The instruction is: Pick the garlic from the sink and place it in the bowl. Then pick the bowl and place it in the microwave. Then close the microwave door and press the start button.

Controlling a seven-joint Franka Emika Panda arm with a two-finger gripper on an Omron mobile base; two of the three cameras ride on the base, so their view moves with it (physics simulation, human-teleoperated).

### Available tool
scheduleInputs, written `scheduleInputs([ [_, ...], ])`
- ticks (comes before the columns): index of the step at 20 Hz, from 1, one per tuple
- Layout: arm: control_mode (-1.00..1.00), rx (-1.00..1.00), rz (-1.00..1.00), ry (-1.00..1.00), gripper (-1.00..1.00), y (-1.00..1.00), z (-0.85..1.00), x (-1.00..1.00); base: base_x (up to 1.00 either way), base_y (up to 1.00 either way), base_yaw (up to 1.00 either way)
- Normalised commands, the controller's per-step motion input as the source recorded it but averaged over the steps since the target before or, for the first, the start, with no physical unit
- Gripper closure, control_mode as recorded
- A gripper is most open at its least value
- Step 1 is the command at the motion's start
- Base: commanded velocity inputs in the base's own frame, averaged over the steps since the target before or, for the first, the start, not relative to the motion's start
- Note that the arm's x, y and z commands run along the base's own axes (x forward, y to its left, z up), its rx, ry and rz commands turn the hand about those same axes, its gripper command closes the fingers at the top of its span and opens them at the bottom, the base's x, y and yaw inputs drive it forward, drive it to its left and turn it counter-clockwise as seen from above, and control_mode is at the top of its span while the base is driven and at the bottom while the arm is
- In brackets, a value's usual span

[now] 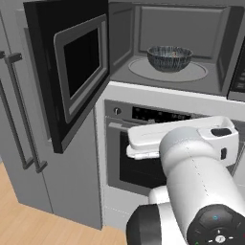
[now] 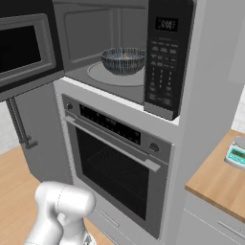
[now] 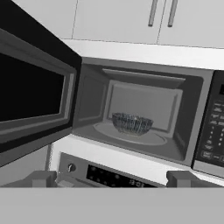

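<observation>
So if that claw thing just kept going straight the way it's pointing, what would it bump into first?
Probably the round dark grey-blue bowl on the turntable inside the open built-in grey and black microwave. The gripper points into the cavity, and nothing seems to stand between, though depth is hard to judge; aimed slightly lower, it might meet the cavity's front ledge instead.

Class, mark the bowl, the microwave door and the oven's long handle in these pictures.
bowl (image 1: 169, 58), left base view, its streaky outer wall.
microwave door (image 1: 81, 62), left base view, the dark window of the open door.
oven handle (image 2: 115, 145), right base view, middle of the long bar.
</observation>
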Motion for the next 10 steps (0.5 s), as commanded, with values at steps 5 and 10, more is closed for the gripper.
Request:
scheduleInputs([
  [5,-1.0,0.0,-0.03,0.0,-1.0,0.54,-0.16,0.0,0.0,0.0,0.0],
  [10,-1.0,0.0,-0.03,0.0,-1.0,0.53,-0.14,0.0,0.0,0.0,0.0],
])
